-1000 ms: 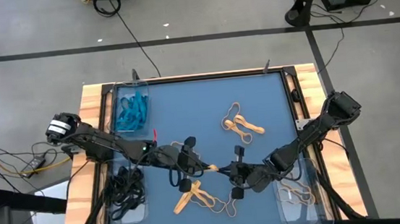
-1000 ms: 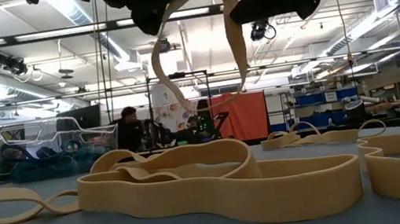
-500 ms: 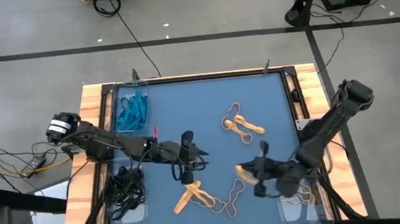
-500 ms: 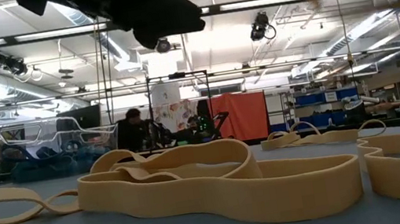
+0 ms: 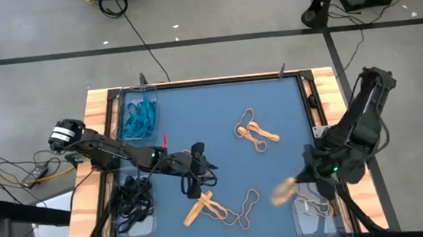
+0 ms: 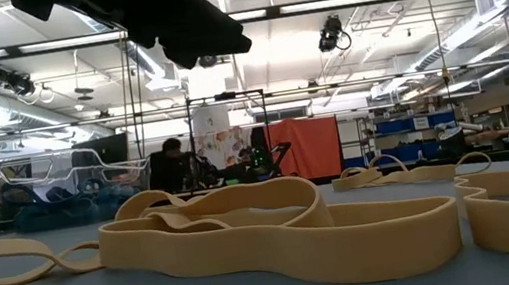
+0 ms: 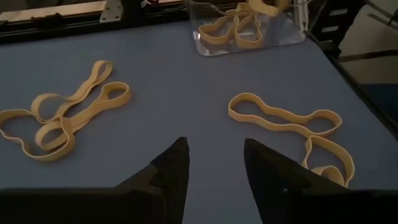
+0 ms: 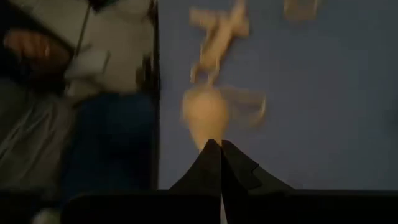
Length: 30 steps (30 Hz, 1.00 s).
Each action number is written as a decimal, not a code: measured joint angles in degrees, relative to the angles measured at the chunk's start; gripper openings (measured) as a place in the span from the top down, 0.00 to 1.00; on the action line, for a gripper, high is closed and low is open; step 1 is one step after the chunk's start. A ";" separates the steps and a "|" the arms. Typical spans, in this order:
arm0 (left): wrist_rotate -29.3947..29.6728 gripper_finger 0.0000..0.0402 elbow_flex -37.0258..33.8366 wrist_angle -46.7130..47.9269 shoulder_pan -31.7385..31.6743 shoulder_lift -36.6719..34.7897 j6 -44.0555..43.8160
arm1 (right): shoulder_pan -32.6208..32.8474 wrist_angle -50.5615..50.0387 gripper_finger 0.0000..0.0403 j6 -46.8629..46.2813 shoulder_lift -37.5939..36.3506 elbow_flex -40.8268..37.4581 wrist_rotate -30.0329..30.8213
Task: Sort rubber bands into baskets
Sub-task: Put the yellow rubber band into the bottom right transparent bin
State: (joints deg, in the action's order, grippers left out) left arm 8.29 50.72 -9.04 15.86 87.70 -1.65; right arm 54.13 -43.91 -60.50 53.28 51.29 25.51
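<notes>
Gripping a tan band (image 5: 282, 192), right end effector (image 5: 306, 178) beside the right-front basket (image 5: 305, 221), left end effector (image 5: 203, 174) apart mid-mat.

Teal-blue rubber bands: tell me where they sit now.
In the high view, the teal-blue rubber bands lie inside the clear basket at the table's far-left corner.
</notes>
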 joint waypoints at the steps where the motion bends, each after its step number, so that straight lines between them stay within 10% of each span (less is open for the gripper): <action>1: 0.02 0.61 0.01 0.03 0.00 0.00 -0.02 | 0.71 -2.05 0.99 -2.51 -0.94 0.00 -2.21; 21: 11.72 0.61 0.00 14.11 4.95 -1.99 -15.18 | 9.33 -14.63 0.98 -27.81 7.48 0.00 -14.94; 30: 13.55 0.61 0.00 22.80 7.49 -1.99 -21.26 | 9.28 -14.89 0.79 -31.31 17.09 0.01 -21.64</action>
State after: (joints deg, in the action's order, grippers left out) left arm 21.84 50.72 13.77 23.35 85.71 -22.91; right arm 63.42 -58.81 -91.81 70.38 51.30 3.88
